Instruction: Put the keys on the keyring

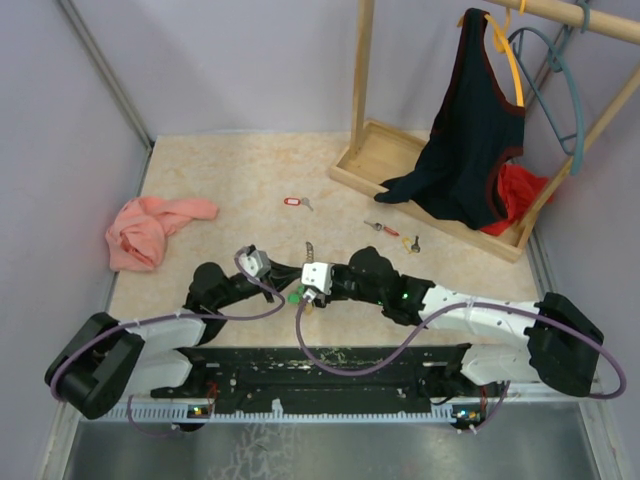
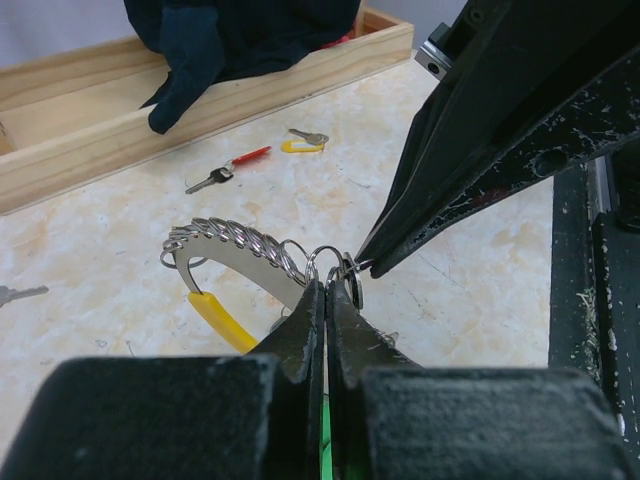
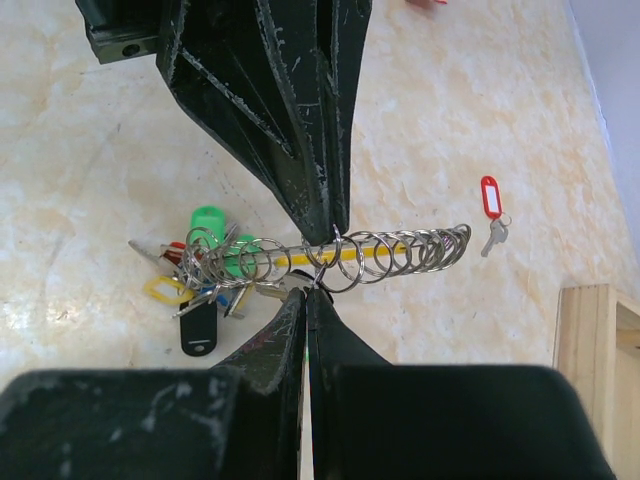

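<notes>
The left gripper (image 2: pixel 325 292) and right gripper (image 3: pixel 307 300) meet tip to tip, each pressed together on the thin wire of the keyring (image 3: pixel 400 252), well apart from the wooden tray (image 1: pixel 352 168). Its bunch of tagged keys (image 3: pixel 205 285) sits at the end farthest from the tray. A red-tagged key (image 1: pixel 293 202), a red-headed key (image 1: pixel 380 227) and a yellow-tagged key (image 1: pixel 412 242) lie loose nearer the tray.

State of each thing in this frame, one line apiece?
left gripper: shut on keyring
right gripper: shut on keyring
keyring: pinched from both sides
red-tagged key: loose, off the ring
pink cloth: crumpled
dark top: hung up
</notes>
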Action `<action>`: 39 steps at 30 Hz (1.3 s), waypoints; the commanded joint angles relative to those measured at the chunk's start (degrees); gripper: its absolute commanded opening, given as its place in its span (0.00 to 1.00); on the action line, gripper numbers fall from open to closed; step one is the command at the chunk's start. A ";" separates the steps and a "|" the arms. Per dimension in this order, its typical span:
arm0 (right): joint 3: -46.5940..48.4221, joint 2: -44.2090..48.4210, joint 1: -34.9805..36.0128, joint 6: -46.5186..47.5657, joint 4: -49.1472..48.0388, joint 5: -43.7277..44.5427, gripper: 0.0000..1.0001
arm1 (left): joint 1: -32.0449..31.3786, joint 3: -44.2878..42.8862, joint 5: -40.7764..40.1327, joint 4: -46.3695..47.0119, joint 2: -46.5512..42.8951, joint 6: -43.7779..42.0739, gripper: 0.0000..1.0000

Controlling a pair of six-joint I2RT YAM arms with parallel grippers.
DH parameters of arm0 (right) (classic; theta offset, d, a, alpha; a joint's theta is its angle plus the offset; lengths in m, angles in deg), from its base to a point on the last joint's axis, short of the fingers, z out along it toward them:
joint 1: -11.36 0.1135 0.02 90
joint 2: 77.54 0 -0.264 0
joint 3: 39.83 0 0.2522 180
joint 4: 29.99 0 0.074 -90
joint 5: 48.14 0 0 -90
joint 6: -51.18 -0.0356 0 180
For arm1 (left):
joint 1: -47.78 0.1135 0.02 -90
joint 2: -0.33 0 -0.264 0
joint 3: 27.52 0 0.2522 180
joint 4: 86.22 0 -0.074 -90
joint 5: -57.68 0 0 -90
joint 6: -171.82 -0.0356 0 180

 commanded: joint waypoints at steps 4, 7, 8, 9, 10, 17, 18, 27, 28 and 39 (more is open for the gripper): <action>-3.27 -0.35 0.73 -4.71 -11.00 0.37 0.00 | -1.24 1.39 -3.81 14.18 2.85 4.83 0.00; -4.11 -0.21 0.68 -5.49 -13.49 2.35 0.04 | -1.48 1.98 -4.16 15.94 3.52 4.81 0.00; -4.45 -0.05 0.67 -5.62 -14.39 2.72 0.06 | -1.52 2.04 -4.05 15.94 3.60 4.57 0.00; -4.99 0.24 0.72 -5.87 -15.60 3.09 0.08 | -1.52 2.03 -4.06 15.93 3.77 4.45 0.00; -5.64 0.46 0.68 -6.13 -16.94 3.23 0.10 | -1.57 2.10 -3.98 15.98 3.90 4.40 0.00; -6.77 0.26 0.61 -6.29 -20.11 3.48 0.11 | -1.68 2.10 -3.43 17.20 4.47 4.58 0.00; -6.91 0.38 0.61 -6.35 -20.46 3.48 0.12 | -1.70 2.29 -3.65 17.10 4.40 4.58 0.00; -9.10 4.20 0.47 -8.95 -19.38 4.84 0.35 | -1.70 2.43 -5.66 15.42 3.11 3.78 0.00; -9.43 4.23 0.23 -9.62 -19.41 5.09 0.36 | -1.70 2.46 -5.79 15.68 3.24 3.78 0.00; -12.15 3.26 -9.29 -19.18 -27.27 -12.17 0.42 | -1.70 2.95 -5.18 19.63 4.99 3.73 0.00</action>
